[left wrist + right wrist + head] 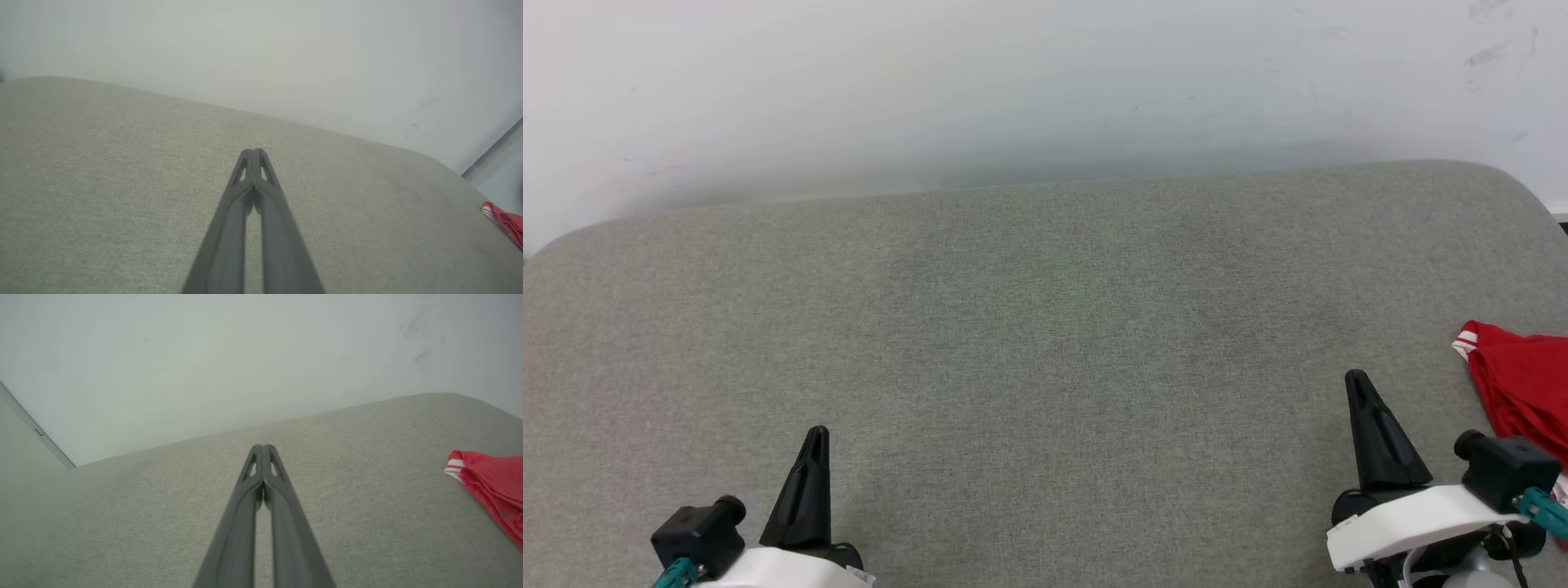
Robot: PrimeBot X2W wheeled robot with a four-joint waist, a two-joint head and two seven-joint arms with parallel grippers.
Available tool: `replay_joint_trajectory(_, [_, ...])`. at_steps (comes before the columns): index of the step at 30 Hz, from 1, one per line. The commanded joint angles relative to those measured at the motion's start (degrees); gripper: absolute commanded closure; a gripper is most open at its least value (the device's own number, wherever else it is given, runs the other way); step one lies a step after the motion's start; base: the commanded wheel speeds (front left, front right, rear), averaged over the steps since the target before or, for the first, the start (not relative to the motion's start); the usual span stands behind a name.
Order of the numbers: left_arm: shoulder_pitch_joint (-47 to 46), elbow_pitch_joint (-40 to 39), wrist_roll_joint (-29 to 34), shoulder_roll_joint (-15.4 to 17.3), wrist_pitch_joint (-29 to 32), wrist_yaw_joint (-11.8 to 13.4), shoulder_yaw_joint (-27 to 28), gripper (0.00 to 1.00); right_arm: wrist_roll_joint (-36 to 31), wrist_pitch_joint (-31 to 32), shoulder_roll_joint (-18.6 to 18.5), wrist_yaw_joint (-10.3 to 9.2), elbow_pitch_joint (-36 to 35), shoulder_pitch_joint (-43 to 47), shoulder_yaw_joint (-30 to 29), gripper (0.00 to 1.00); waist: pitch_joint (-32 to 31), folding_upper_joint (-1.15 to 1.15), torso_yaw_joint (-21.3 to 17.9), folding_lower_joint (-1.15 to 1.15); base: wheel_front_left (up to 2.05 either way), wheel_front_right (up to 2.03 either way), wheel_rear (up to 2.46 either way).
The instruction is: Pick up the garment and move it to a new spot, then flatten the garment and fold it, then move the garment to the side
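While both claws sit well above the big grey cushion (1045,327), each one is closed up and holds nothing. The left gripper (818,433) is over the near left part of the cushion. Its two dark fingers are pressed tight together, tip to tip, with only a thin slit lower down. The right gripper (1356,377) is over the near right part of the cushion. Its fingers are pressed together in the same way and pinch nothing. Both claws point toward the far edge of the cushion, where a pale wall (1013,82) stands up behind it. The garment (1523,388) is a red shirt lying bunched up at the right edge of the cushion. It is near the right gripper but does not touch its fingers. A bit of red-and-white striped trim shows at the shirt's corner that points toward the far edge of the cushion. Part of the shirt runs off the side of the picture. The left gripper is well apart from the shirt, at the other side of the cushion.
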Motion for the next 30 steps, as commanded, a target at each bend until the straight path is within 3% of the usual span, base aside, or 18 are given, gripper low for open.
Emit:
replay_joint_trajectory(1, [-1.7, -0.5, -2.4, 0.3, 0.5, 0.0, 0.3, 1.00, 2.6, 0.3, -0.5, -0.02, -0.5, -1.2, -0.2, 1.00, 0.0, 0.00, 0.0, 0.00, 0.00, 0.00, 0.00])
replay_joint_trajectory(30, [-5.1, 3.1, -28.8, 0.6, 6.3, -0.1, 1.0, 1.00, 30.1, 4.8, -1.3, -0.02, 2.4, -2.7, -1.3, 1.00, -0.6, 0.00, 0.6, 0.00, 0.00, 0.00, 0.00])
